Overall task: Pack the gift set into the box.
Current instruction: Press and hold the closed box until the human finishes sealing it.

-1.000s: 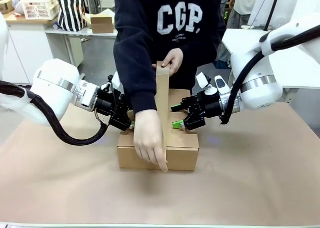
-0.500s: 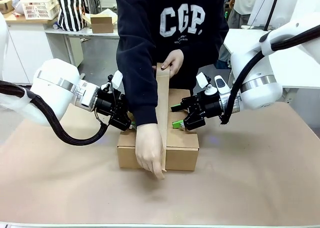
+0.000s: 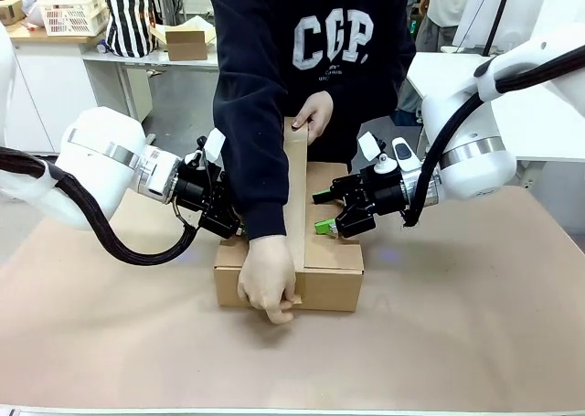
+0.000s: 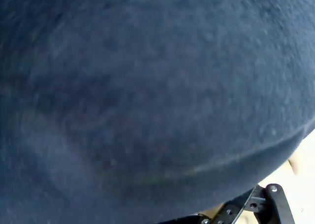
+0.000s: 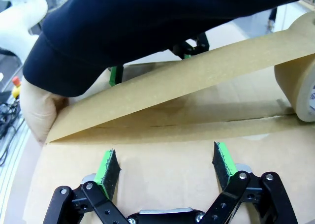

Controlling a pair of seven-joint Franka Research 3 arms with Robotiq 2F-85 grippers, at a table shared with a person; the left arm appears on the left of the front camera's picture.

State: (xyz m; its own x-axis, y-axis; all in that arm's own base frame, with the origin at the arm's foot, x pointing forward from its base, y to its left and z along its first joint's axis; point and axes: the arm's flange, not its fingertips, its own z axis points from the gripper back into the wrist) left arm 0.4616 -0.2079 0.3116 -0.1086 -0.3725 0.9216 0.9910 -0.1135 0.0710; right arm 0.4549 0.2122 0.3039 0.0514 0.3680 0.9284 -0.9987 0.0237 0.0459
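Nearest, a person's hand (image 3: 268,288) presses the end of a strip of brown paper packing tape (image 3: 294,192) onto the front edge of the shallow brown corrugated cardboard box (image 3: 331,274), which sits mid-table w/ flaps closed. Right black two-finger gripper w/ green pads (image 3: 322,212) rests on the box top, jaws spread wide, holding nothing; left black gripper (image 3: 228,226) sits at the box's left end behind the person's dark navy sleeve (image 3: 245,114), can't tell its opening. Farther back, the person's other hand (image 3: 313,115) holds the tape roll (image 5: 299,88) up.

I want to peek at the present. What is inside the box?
The box is shut, so nothing inside shows. On top, a strip of brown tape runs over the closed flaps, held down by the person's hand. The right tool rests open on the lid.
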